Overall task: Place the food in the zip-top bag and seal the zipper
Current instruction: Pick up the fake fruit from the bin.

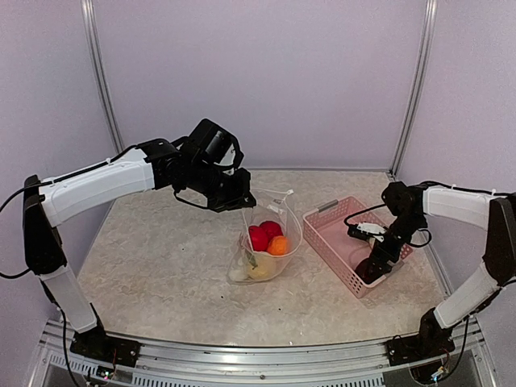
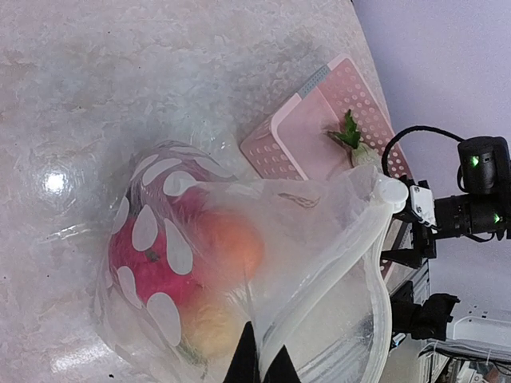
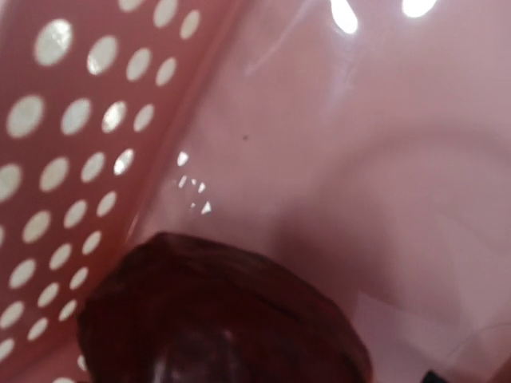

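Two red fruits (image 1: 262, 234), an orange ball (image 1: 278, 246) and a yellowish piece (image 1: 258, 270) lie inside the zip-top bag (image 2: 160, 231). The bag hangs below my left claw (image 1: 235, 201) with its bottom on the tabletop (image 1: 153, 258). Its mouth gapes open, and the zipper (image 2: 359, 263) curves away from that claw as a pale strip along the rim. My left claw is pinched closed on the nearest part of that mouth edge, with the clear film caught between its fingers (image 2: 242, 363).

To the right of that claw, just beside the bag, stands the pink basket (image 1: 330, 250). A green leaf (image 2: 347, 134) on a white piece lies inside it. My right claw (image 1: 375, 266) is down inside the basket, directly over a dark purple ball (image 3: 223, 319) that sits on the basket floor beside the perforated wall. The ball fills the lower part of my right wrist view. My right claw stands wide open, but I cannot tell whether it touches the ball.
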